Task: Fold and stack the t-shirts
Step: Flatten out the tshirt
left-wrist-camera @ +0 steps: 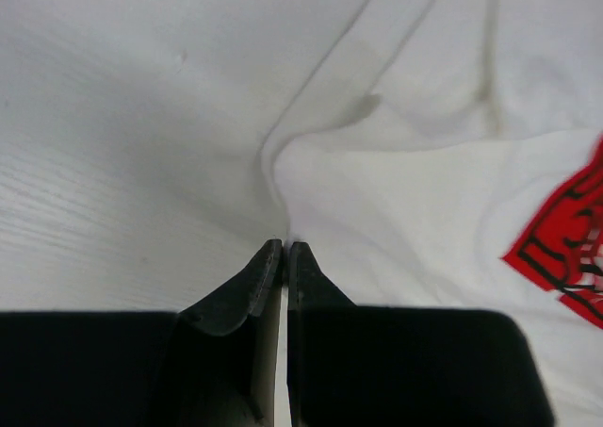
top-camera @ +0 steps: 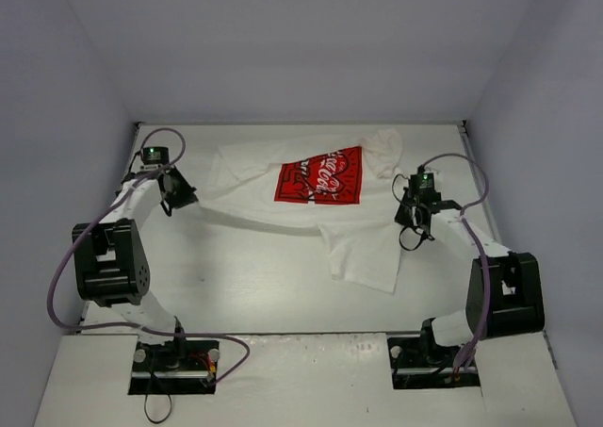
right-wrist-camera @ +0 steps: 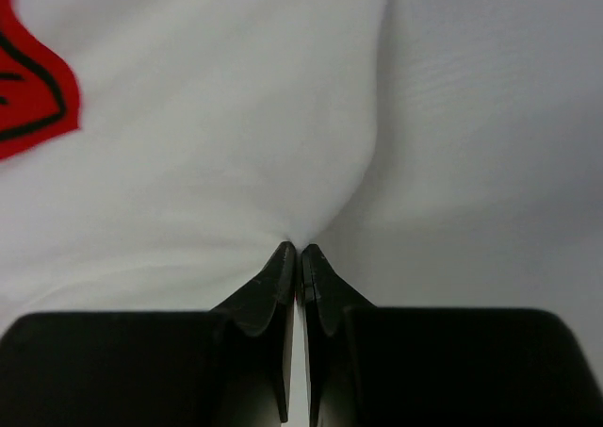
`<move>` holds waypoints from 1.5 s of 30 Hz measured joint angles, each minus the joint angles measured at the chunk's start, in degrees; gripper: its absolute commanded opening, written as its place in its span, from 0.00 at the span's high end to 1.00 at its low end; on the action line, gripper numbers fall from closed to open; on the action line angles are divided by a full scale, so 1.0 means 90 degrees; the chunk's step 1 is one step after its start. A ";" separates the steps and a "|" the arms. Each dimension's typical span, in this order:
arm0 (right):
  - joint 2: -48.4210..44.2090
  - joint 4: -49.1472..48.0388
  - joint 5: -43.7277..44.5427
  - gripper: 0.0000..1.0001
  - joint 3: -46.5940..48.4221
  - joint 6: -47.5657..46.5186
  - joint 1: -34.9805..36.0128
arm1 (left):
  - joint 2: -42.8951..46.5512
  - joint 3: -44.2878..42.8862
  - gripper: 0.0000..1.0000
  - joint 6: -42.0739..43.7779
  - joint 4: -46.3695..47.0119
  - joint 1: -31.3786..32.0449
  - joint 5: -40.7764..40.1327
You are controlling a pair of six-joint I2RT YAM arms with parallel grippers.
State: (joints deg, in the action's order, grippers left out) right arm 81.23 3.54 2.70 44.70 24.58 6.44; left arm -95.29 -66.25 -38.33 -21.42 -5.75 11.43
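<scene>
The white t-shirt (top-camera: 247,174) with a red square print (top-camera: 320,175) lies print up at the back of the table, rumpled, with a folded part (top-camera: 363,253) reaching toward the front. My left gripper (top-camera: 186,201) is shut on the shirt's left edge, and a taut band of cloth runs from it. In the left wrist view the gripper (left-wrist-camera: 285,249) pinches the cloth (left-wrist-camera: 405,191), with the print (left-wrist-camera: 565,248) at the right. My right gripper (top-camera: 407,212) is at the shirt's right side. In the right wrist view it (right-wrist-camera: 299,250) is shut on the cloth (right-wrist-camera: 207,144).
The white table (top-camera: 236,276) is closed in by grey walls at the left (top-camera: 57,144), back and right. The arm bases (top-camera: 174,356) stand at the near edge. Purple cables loop beside both arms.
</scene>
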 measured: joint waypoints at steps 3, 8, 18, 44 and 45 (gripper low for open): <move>-0.0342 0.0301 0.0027 1.00 0.0867 -0.0361 -0.0059 | 0.0316 -0.0722 1.00 -0.0006 -0.0248 -0.0043 0.0174; -0.0834 0.0530 0.0048 1.00 0.2470 -0.0919 -0.0162 | 0.0777 -0.2282 1.00 -0.0091 -0.0376 -0.0181 0.0467; -0.1017 0.0863 -0.0133 1.00 0.4964 -0.1722 -0.0244 | 0.1410 -0.4235 1.00 -0.0512 -0.0372 -0.0336 0.1101; 0.1263 0.1161 -0.1168 1.00 0.9030 -0.2557 -0.0212 | -0.0337 -0.7696 1.00 -0.0743 -0.0853 -0.0370 0.1676; 0.1629 0.1132 -0.1236 1.00 0.9363 -0.2633 -0.0212 | -0.0674 -0.7967 1.00 -0.0784 -0.0848 -0.0370 0.1718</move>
State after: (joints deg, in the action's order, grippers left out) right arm 95.89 13.72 -8.43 128.96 0.88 4.54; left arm -101.35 -137.95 -45.39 -29.05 -9.08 26.89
